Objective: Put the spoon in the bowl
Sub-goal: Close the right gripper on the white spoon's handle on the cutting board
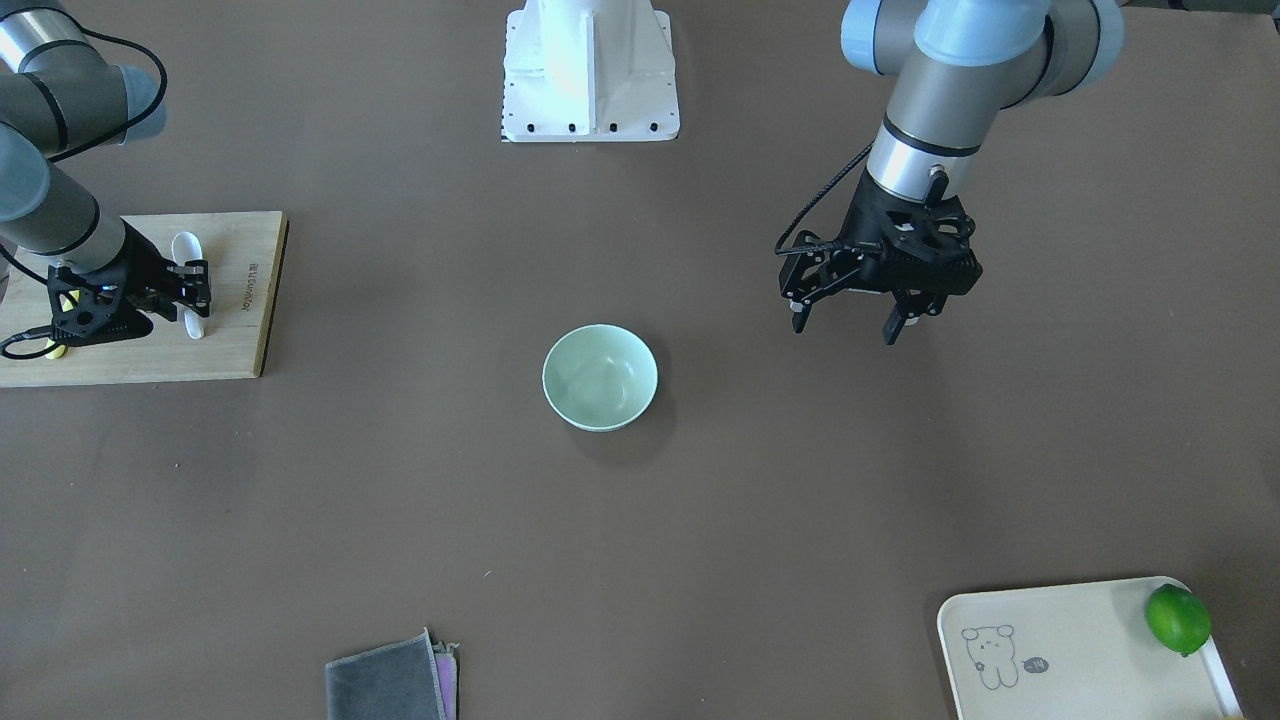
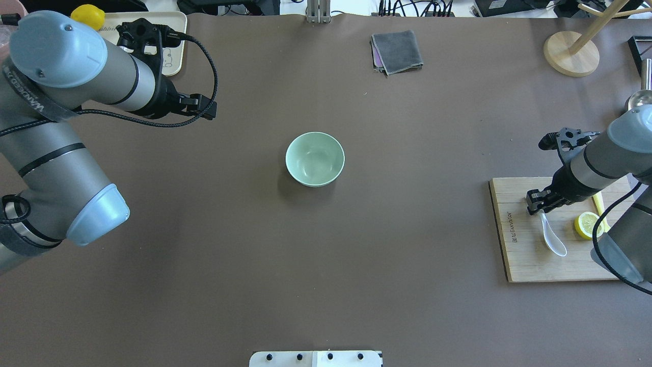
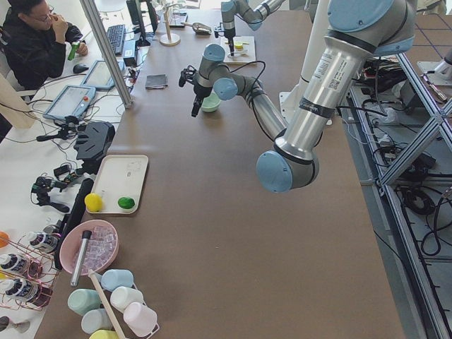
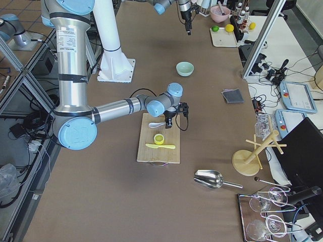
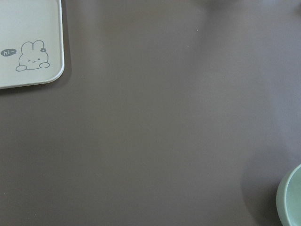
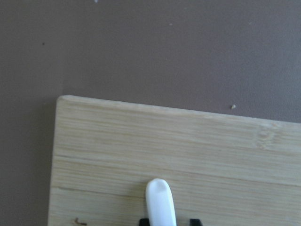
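Note:
The white spoon lies on a wooden cutting board at the table's right end. It also shows in the overhead view. My right gripper is down on the board, closing around the spoon's handle. Its black fingertips show on both sides of the handle. The mint-green bowl stands empty at the table's middle and also shows in the overhead view. My left gripper is open and empty, hanging above the table to the bowl's left.
A lemon slice and a yellow knife lie on the board beside the spoon. A cream tray with a lime sits at the far left corner. A folded grey cloth lies at the far edge.

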Action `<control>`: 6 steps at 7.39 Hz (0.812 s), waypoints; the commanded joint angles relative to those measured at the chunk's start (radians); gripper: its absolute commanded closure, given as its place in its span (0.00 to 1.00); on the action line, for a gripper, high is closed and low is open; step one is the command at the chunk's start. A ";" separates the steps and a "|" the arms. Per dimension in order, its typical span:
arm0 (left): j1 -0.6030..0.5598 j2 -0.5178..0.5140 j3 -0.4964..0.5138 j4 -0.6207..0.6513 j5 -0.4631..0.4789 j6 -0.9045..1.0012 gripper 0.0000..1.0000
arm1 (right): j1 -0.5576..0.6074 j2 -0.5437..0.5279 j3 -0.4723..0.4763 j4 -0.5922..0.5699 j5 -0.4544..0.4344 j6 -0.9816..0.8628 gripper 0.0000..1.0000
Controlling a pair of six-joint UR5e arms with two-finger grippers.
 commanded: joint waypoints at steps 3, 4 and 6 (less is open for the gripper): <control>0.000 -0.001 0.000 0.000 -0.002 0.000 0.02 | 0.007 0.008 0.072 -0.016 0.019 0.001 1.00; -0.001 -0.001 0.000 0.000 -0.002 0.000 0.02 | 0.043 0.015 0.104 -0.050 0.037 0.001 1.00; -0.024 0.003 0.000 0.003 -0.004 0.052 0.02 | 0.111 0.180 0.129 -0.236 0.056 0.001 1.00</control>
